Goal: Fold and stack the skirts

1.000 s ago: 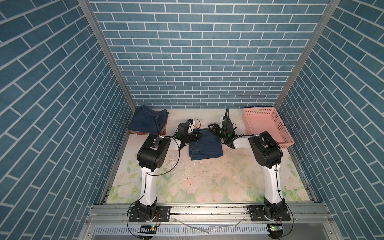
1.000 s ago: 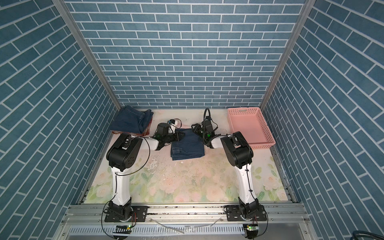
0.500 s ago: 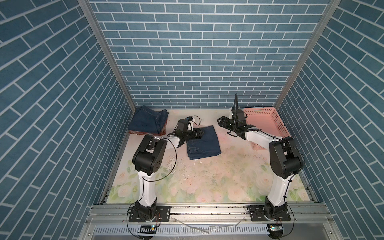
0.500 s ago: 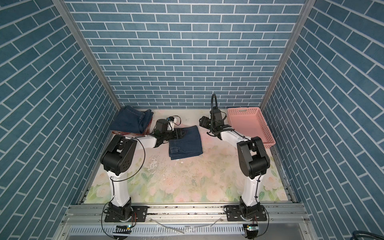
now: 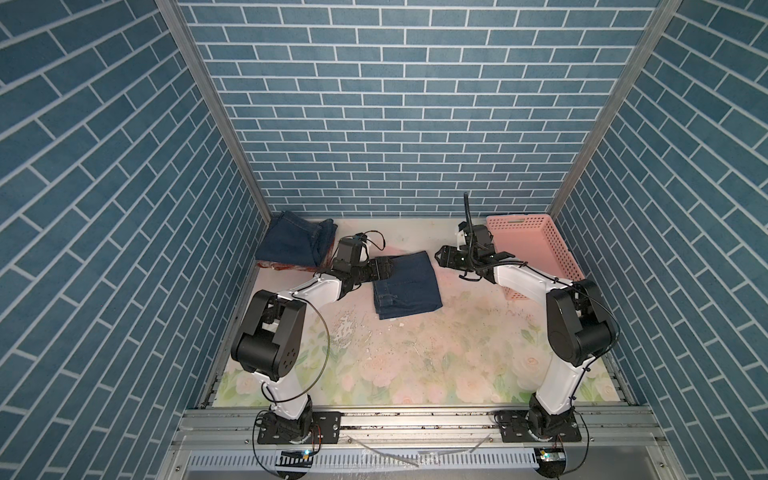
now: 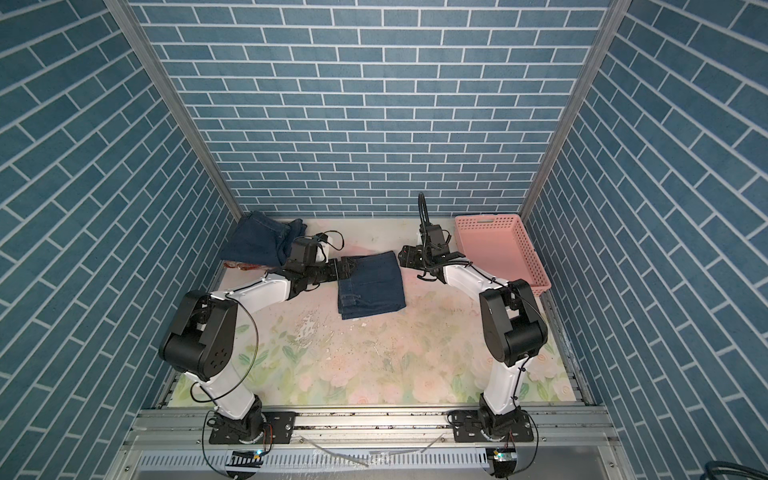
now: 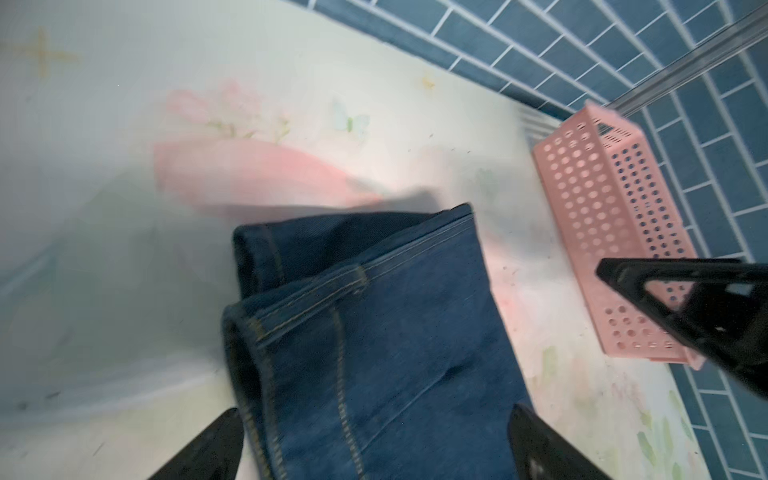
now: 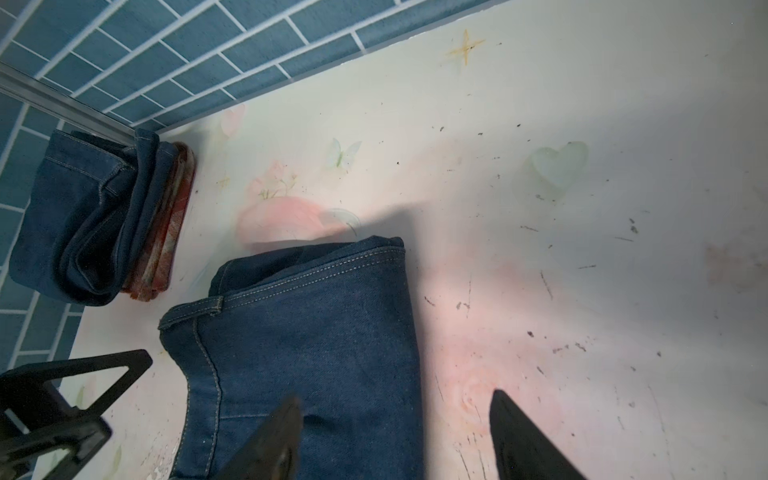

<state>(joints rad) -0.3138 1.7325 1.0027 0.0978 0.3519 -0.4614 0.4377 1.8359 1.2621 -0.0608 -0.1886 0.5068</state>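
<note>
Left claw (image 5: 386, 268) and right claw (image 5: 440, 258) open at a folded denim skirt (image 5: 405, 284) on the surface (image 5: 415, 365)
The left claw's jaws stand wide, hovering over the skirt's back left part; the right claw, empty, hovers just beside the opposite edge. Behind the left claw a second denim skirt (image 5: 295, 241) lies on the plaid skirt (image 5: 279, 266); the pink basket (image 5: 540, 245) sits beyond the right claw

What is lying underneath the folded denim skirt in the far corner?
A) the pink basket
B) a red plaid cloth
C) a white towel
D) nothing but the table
B: in the right wrist view, the folded edges of a red plaid skirt stick out from beneath the corner denim skirt.
</note>
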